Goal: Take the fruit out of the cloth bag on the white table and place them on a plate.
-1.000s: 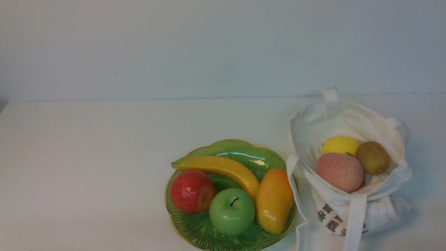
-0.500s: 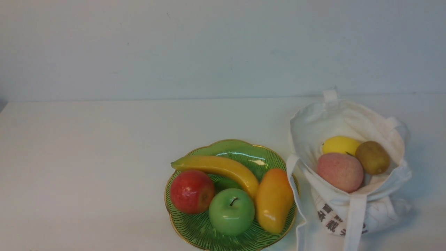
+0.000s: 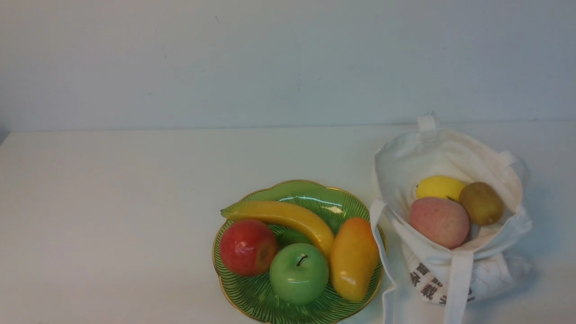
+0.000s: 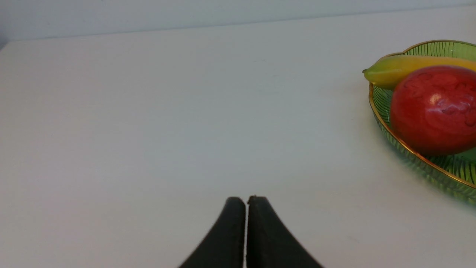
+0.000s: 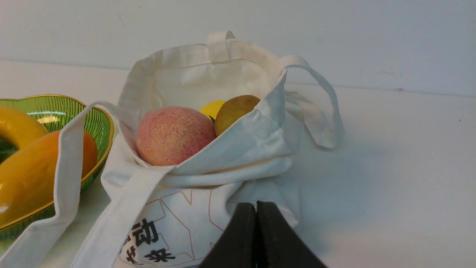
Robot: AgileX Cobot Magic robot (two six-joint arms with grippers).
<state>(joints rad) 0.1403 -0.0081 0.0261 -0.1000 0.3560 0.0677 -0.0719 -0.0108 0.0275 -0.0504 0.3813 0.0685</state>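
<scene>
The white cloth bag (image 3: 450, 153) stands open at the right of the white table (image 3: 112, 202). Inside lie a pale pink peach (image 3: 438, 221), a yellow lemon (image 3: 438, 187) and a brown kiwi (image 3: 481, 203). The green plate (image 3: 306, 193) beside it holds the banana (image 3: 288, 218). Neither gripper shows in the front view. My left gripper (image 4: 246, 201) is shut and empty over bare table, left of the plate (image 4: 435, 46). My right gripper (image 5: 256, 206) is shut and empty, just in front of the bag (image 5: 238, 156), whose peach (image 5: 173, 136) and kiwi (image 5: 232, 111) show.
The plate also holds a glossy red apple (image 3: 247, 246), a green apple (image 3: 299, 272) and an orange mango (image 3: 353, 258). One bag strap (image 3: 382, 252) drapes over the plate's right rim. A pale wall stands behind the table.
</scene>
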